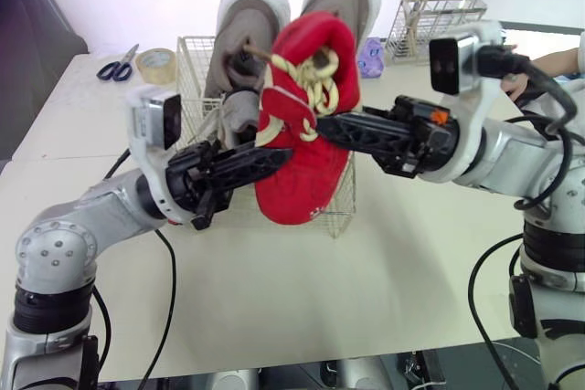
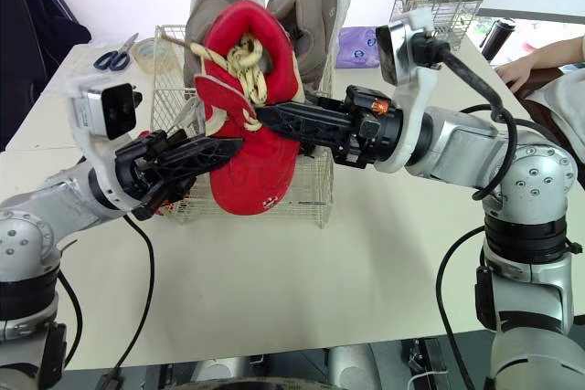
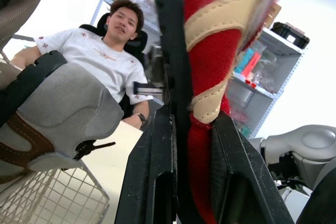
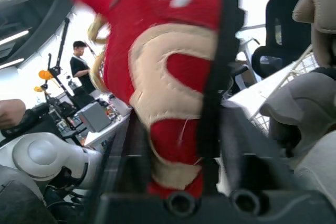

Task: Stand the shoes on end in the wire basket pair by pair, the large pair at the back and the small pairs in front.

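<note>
A red slipper-like shoe (image 1: 297,184) with cream laces hangs toe down over the front of the wire basket (image 1: 194,66). Both grippers hold it. My left gripper (image 1: 280,159) is shut on its left side; in the left wrist view its black fingers (image 3: 157,182) pinch the red cloth and cream trim. From the right, my right gripper (image 1: 325,125) is shut on the shoe near the laces, with the shoe (image 4: 173,93) between its fingers. Two large grey shoes (image 1: 249,20) stand on end at the back of the basket.
Scissors (image 1: 116,68) and a roll of tape (image 1: 157,65) lie at the back left. A purple object (image 1: 370,57) and a second wire rack (image 1: 437,15) with sticks stand behind the basket. A person's hand (image 1: 547,61) rests at the far right; a seated person (image 3: 100,51) is beyond the table.
</note>
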You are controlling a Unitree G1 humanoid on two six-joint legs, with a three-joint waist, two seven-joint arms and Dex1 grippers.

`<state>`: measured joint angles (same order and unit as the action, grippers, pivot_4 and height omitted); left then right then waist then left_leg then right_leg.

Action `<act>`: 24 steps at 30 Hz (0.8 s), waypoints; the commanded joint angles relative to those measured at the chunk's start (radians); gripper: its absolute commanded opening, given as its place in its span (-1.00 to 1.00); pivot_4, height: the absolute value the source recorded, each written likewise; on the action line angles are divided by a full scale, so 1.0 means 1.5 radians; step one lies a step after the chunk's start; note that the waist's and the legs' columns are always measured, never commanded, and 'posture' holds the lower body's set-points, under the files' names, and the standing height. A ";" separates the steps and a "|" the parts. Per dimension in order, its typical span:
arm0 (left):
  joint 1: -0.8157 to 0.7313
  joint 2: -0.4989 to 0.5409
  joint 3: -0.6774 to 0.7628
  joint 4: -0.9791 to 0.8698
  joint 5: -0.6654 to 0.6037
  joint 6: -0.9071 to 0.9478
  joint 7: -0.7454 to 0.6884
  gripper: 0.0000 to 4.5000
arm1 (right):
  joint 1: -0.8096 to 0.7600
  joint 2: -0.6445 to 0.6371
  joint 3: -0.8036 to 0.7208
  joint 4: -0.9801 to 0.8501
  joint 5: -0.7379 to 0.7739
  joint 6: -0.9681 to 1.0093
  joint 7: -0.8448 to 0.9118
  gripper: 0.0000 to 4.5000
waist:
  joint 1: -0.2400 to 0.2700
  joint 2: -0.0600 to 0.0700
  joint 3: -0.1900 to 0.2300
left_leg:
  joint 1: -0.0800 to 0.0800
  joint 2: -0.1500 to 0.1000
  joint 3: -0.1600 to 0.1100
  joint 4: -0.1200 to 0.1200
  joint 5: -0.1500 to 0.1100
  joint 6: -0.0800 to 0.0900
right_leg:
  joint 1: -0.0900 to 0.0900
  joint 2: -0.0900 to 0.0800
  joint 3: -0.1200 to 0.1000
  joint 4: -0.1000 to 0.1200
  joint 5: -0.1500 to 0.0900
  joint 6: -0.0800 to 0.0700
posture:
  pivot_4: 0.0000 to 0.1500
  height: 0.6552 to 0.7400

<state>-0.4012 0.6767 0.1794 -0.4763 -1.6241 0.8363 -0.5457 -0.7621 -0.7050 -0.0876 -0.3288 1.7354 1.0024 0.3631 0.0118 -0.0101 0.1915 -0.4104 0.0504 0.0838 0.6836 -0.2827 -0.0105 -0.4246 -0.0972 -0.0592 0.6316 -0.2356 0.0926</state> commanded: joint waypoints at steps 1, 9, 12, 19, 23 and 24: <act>0.012 0.014 0.010 -0.015 0.016 0.005 -0.007 -0.44 | -0.015 -0.008 -0.023 -0.024 0.015 -0.008 0.005 -0.77 | 0.000 0.000 0.000 | 0.000 0.000 0.000 0.000 0.000 0.000 | 0.000 0.000 0.000 0.000 0.000 0.000 | 1.00 1.00; 0.061 0.103 0.085 -0.014 0.041 0.022 -0.045 0.62 | 0.005 -0.005 -0.060 -0.064 -0.116 -0.069 0.078 -0.77 | -0.001 0.000 0.000 | 0.000 0.000 0.000 -0.001 0.000 0.000 | -0.001 0.000 0.000 0.000 0.000 0.000 | 1.00 1.00; 0.114 0.165 0.145 -0.021 0.020 0.051 -0.068 0.62 | 0.034 0.000 -0.072 -0.079 -0.204 -0.118 0.119 -0.77 | -0.001 0.000 0.000 | 0.000 0.000 0.000 -0.001 0.000 0.000 | -0.001 0.000 0.000 0.000 0.000 0.000 | 1.00 1.00; 0.197 0.224 0.220 -0.042 -0.039 0.076 -0.054 0.62 | 0.053 0.023 -0.069 -0.071 -0.310 -0.180 0.189 -0.77 | 0.001 0.000 0.000 | 0.000 0.000 0.000 -0.001 0.000 0.000 | -0.001 0.000 0.000 -0.001 0.000 -0.001 | 1.00 1.00; 0.214 0.233 0.212 -0.039 -0.033 0.086 -0.059 0.62 | 0.118 0.017 -0.010 -0.125 -0.429 -0.238 0.282 -0.77 | 0.000 0.000 0.000 | 0.000 0.000 0.001 -0.002 0.000 0.000 | -0.001 0.000 0.000 -0.001 0.000 -0.001 | 1.00 1.00; 0.213 0.236 0.211 -0.038 -0.034 0.088 -0.064 0.62 | 0.139 0.012 0.002 -0.135 -0.452 -0.250 0.309 -0.77 | 0.000 0.000 0.000 | 0.000 0.000 0.001 -0.002 0.000 0.000 | -0.001 0.000 0.000 -0.001 -0.001 -0.001 | 1.00 1.00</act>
<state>-0.0805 1.0156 0.4784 -0.5217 -1.6597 0.9639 -0.6294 -0.5639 -0.6783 -0.1006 -0.4807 1.1109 0.6718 0.7673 0.0115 -0.0099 0.1916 -0.4108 0.0511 0.0849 0.6807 -0.2829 -0.0104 -0.4267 -0.0973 -0.0592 0.6300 -0.2364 0.0916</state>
